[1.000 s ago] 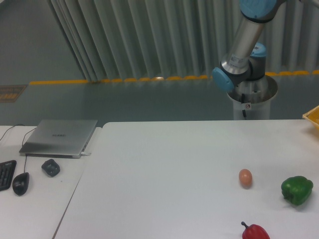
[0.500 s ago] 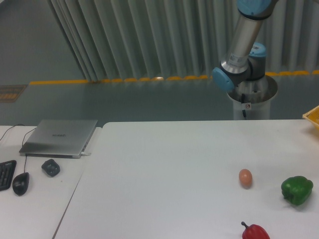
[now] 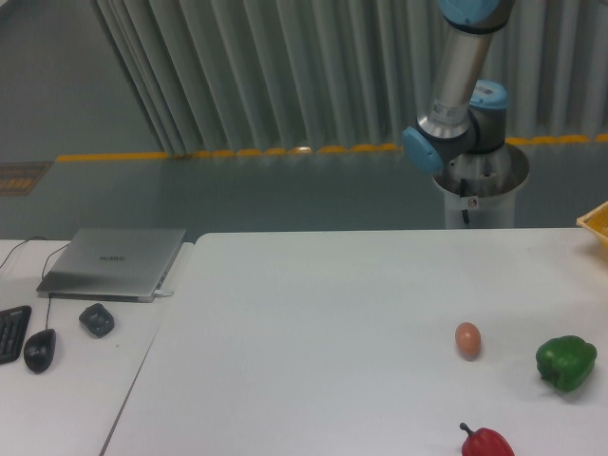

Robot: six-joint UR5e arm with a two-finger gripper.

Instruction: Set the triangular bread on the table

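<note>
Egg (image 3: 467, 339) sits on the table (image 3: 313, 332) (near green pepper (image 3: 566, 363)).

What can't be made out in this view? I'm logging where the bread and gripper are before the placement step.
- Gripper: out of the camera view; the arm runs off the top edge, so jaw state is unknown.
- Triangular bread: nowhere visible, neither on the table nor elsewhere.
- Red pepper: cut off by the bottom edge.
- Yellow object: cut off by the right edge, unidentifiable.
- Keyboard: cut off by the left edge.
</note>
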